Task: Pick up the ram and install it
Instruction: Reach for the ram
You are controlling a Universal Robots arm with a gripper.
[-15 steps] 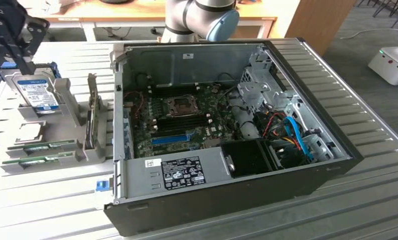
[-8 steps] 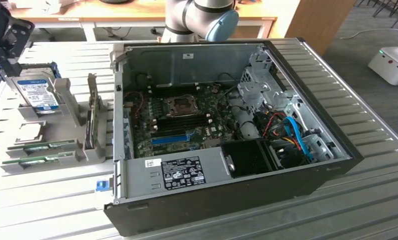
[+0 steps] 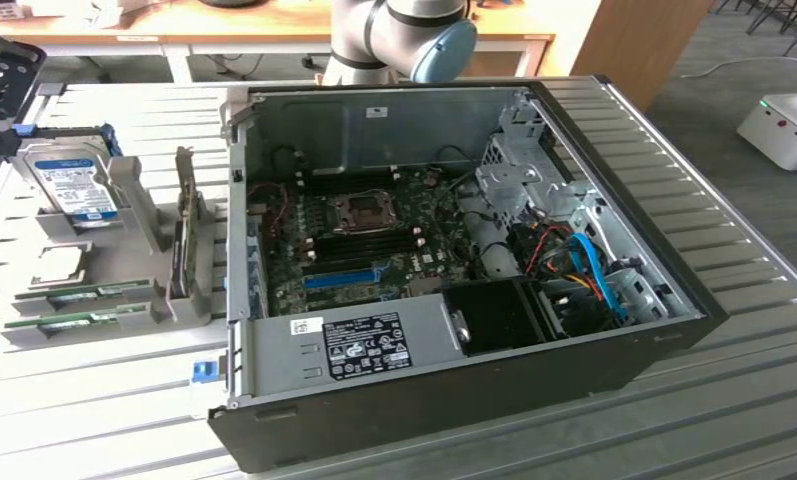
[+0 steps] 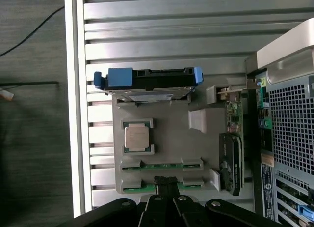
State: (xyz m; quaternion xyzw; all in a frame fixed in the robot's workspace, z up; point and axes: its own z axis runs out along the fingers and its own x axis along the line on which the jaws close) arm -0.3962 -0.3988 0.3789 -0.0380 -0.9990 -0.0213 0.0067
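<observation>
**A:** What does the exterior view give?

**B:** An open computer case (image 3: 438,400) lies on a slatted metal bench (image 3: 718,150). On the exterior view's left sits a grey holder (image 3: 138,215) with a hard drive (image 3: 75,190) standing at its far end. The ram (image 3: 71,321), a thin green stick, stands on its long edge in the holder's slot farthest from the drive. A twin stick (image 3: 91,292) lies just beside it, one slot closer to the drive. Both are well apart from the case.

**A:** And the wrist view?

**B:** It looks straight down on the holder (image 4: 171,138). The tool (image 4: 166,180) is clenched, its two dark tips pressed together with nothing between them. The tips sit over the middle of the ram (image 4: 138,189), with the twin stick (image 4: 162,165) just beyond. I cannot tell how high above the ram they are, or whether they touch it.

**A:** What would make the pick go well?

**B:** My judgement is that the jaws should part just enough to straddle the board's thin thickness. They should stay centred along its length, and the stick should lift straight out of its slot without nudging the twin.
</observation>
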